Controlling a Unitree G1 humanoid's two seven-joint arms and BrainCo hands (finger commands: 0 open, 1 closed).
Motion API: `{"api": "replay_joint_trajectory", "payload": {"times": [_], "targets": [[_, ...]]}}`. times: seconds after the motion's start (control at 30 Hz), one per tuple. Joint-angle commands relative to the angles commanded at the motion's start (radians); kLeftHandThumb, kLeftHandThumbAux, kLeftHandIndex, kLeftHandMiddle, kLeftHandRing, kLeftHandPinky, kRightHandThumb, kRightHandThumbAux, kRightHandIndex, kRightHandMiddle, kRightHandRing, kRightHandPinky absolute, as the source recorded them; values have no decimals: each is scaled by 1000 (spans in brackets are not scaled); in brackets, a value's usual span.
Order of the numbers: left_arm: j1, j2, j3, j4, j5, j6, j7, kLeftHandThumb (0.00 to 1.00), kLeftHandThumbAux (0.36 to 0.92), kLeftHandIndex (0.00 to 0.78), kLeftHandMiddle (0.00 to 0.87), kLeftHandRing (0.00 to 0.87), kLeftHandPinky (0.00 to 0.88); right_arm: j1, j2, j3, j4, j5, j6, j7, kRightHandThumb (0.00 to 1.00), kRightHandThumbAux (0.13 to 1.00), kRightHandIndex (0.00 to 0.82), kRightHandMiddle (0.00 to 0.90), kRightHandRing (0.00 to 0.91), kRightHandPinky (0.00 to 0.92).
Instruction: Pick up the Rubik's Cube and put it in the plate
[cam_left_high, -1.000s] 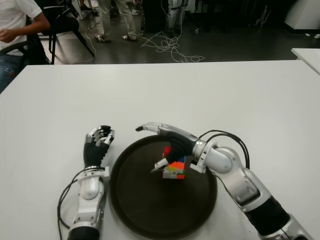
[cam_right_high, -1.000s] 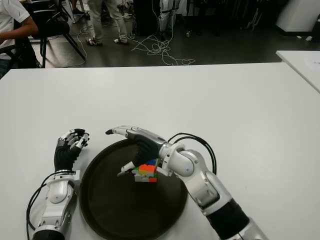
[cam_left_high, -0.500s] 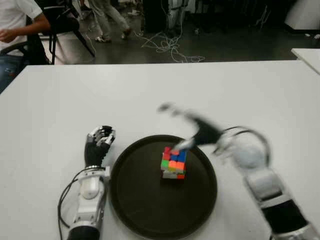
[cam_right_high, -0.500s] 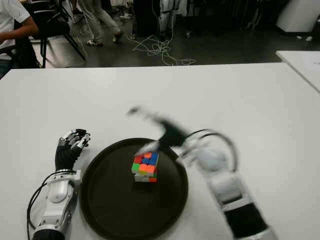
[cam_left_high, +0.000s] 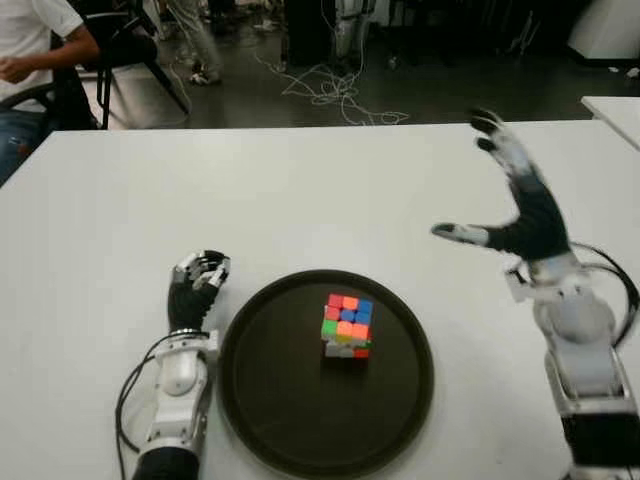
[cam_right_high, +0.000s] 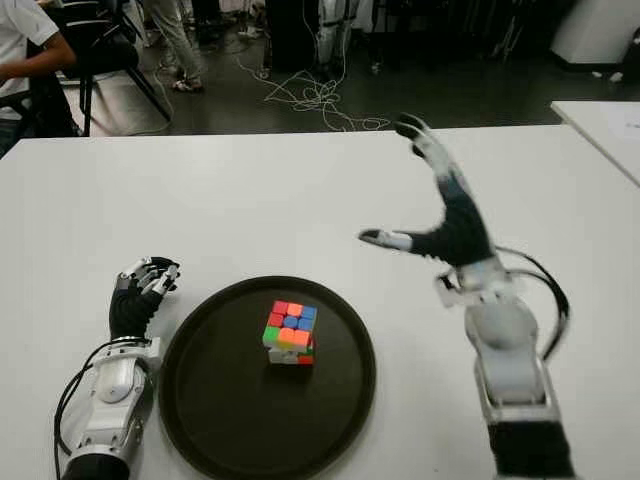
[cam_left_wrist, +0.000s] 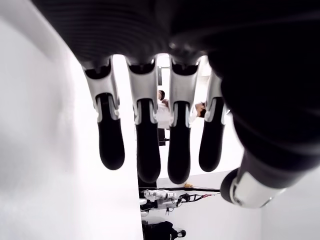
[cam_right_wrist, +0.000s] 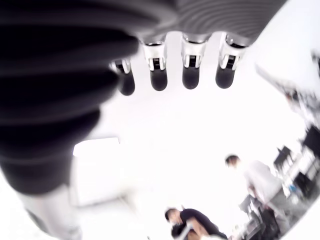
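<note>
Multicoloured Rubik's Cube (cam_left_high: 346, 325) sitting inside round dark plate (cam_left_high: 270, 410) on white bench (cam_left_high: 300, 190), right hand (cam_left_high: 520, 215) raised well to its right, fingers spread and empty, curled left hand (cam_left_high: 196, 290) beside plate's left.

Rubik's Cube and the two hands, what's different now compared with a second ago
The right hand let go of the Rubik's Cube and lifted up and away to the robot's right; it now hangs open above the table, clear of the plate. The cube sits alone in the plate, about where it was held. The left hand stayed put, fingers curled, just left of the plate.
</note>
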Motion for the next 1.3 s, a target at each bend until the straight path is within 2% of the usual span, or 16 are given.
{"api": "replay_joint_trajectory", "payload": {"times": [0.07,0.2,0.4,0.47,0.67,0.87,0.93,1.07,1.1,1.17,1.3], "targets": [[0,-1,3,-2,-2,6,0,836,673,429,457,440,458,8,19,3,16,-24,-7,-36,0,817,0,0,0,0],[1,-1,6,-6,-2,22,1,835,673,422,466,462,478,30,21,-9,119,-54,-64,-96,0,848,0,0,0,0],[-1,5,8,-8,22,29,34,836,671,417,484,545,566,126,37,4,185,-56,-101,-125,0,892,0,3,0,0],[-4,3,11,-4,27,21,50,836,670,411,504,604,625,150,46,13,193,-53,-100,-125,0,911,0,5,0,0],[-14,-3,19,14,43,-4,105,838,667,409,546,703,704,165,49,17,221,-25,-32,-108,0,931,1,20,0,22],[-12,1,12,8,76,9,150,840,666,417,560,755,752,204,77,19,215,-18,42,-127,0,916,29,57,30,35],[-5,0,8,-11,82,24,157,840,665,420,563,766,762,231,96,22,202,-24,61,-145,0,905,41,73,48,43],[9,-5,3,-53,87,65,161,842,664,426,574,791,785,260,128,23,183,-17,103,-176,0,868,81,133,118,117],[13,-6,2,-66,88,80,161,795,677,432,655,801,793,263,136,22,180,-11,117,-184,16,855,107,171,159,170],[29,-13,-1,-109,89,127,160,754,689,437,730,813,804,265,154,15,174,8,146,-201,42,829,150,231,221,243],[44,-16,-5,-155,84,190,148,720,699,442,798,827,815,272,167,15,161,31,178,-225,85,787,239,336,331,351]]}}
